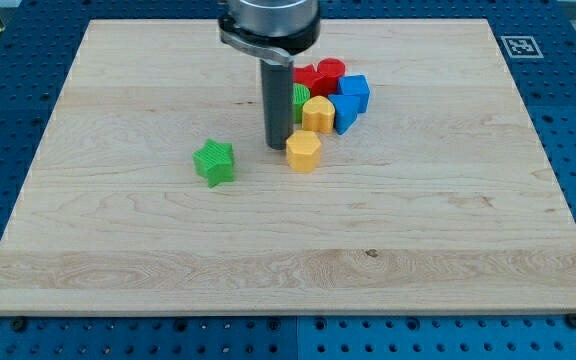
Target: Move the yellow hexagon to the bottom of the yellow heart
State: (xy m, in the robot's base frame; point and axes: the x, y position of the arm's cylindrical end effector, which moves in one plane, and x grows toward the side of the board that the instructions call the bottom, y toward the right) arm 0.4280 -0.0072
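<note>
The yellow hexagon lies near the board's middle, just below the yellow heart with a small gap between them. The heart sits at the lower edge of a cluster of blocks. My tip rests on the board right beside the hexagon's left side, close to it or touching it. The dark rod rises from the tip towards the view's top and hides part of the cluster.
The cluster holds two red blocks, a blue block, a second blue block and a green block partly hidden behind the rod. A green star lies alone to the left. The wooden board sits on a blue perforated table.
</note>
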